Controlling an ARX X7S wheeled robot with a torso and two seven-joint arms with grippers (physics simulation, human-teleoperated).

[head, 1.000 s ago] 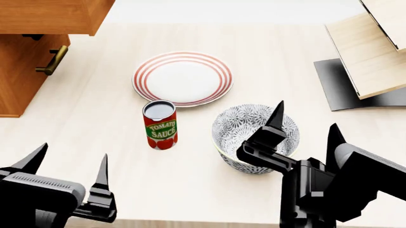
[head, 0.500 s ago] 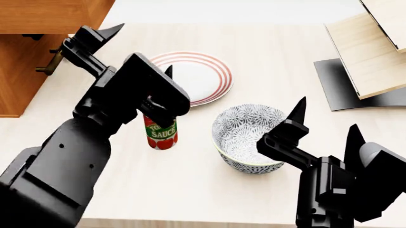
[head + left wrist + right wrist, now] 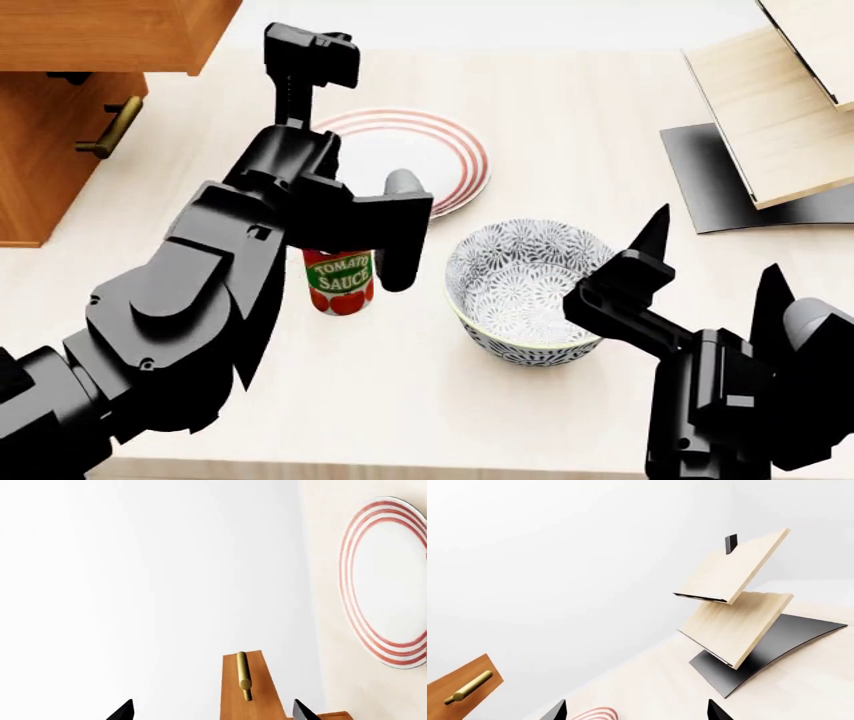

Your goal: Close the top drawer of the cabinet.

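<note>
Currently left end effector [image 3: 310, 45] raised over pale tabletop [image 3: 601, 120], aimed toward orange-brown wooden cabinet [image 3: 47, 160]; fingers spread apart, nothing held. Top drawer with flat front [image 3: 100, 35] seen protruding at far left, handle lined up between fingertips in left wrist view, likely for push. Right end effector [image 3: 707, 255] parked low beside patterned bowl [image 3: 527, 290], spread wide, empty.

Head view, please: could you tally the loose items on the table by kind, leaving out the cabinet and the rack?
Plates: 1, the red-ringed plate
Cans: 1, the tomato sauce can
Bowls: 1, the patterned bowl
Total: 3
</note>
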